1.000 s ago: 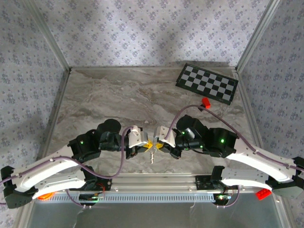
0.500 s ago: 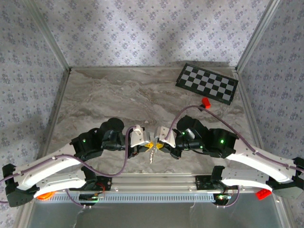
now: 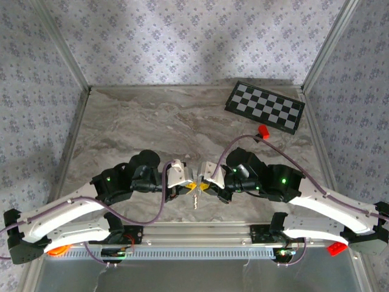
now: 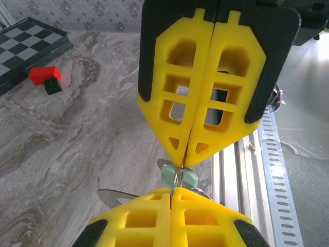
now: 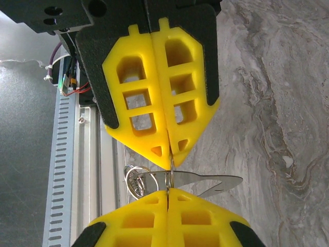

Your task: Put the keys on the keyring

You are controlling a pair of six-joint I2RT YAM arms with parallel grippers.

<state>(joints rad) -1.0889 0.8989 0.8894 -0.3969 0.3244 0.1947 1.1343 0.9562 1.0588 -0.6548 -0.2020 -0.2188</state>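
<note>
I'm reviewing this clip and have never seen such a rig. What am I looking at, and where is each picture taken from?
Two robot arms are bolted at the near edge of the table, each ending in a yellow two-fingered hand. The wide picture comes from a fixed camera above and behind them. Each close-up comes from a wrist camera: its own hand at the bottom, the other arm's hand at the top. On the marbled table lie a checkered board and a small red block. The left hand and right hand meet tip to tip, both shut, seemingly pinching a thin metal key ring between them. A key with a pale green head sits there, and a short chain dangles below.
</note>
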